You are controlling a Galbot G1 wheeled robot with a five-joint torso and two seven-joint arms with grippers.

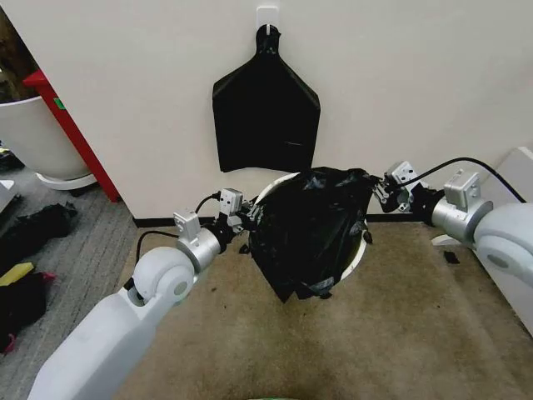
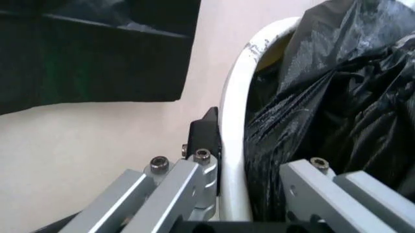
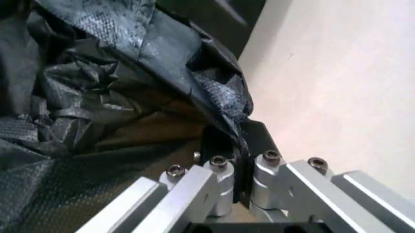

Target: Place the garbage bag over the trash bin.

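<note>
bag-lining stage. the garbage bag is lying draped across the mouth of the trash bin, which is standing on the brown carpet near its wall-side edge, below a flat bunch of black bags hanging from a wall hook. the left gripper is straddling the bin's rim, its fingers nearly closed, one outside the wall and one against the film inside, apparently working the bag edge down over the rim. the right gripper is pinching the opposite edge of the bag, fingers pressed together, apparently keeping the mouth stretched across the opening.
</note>
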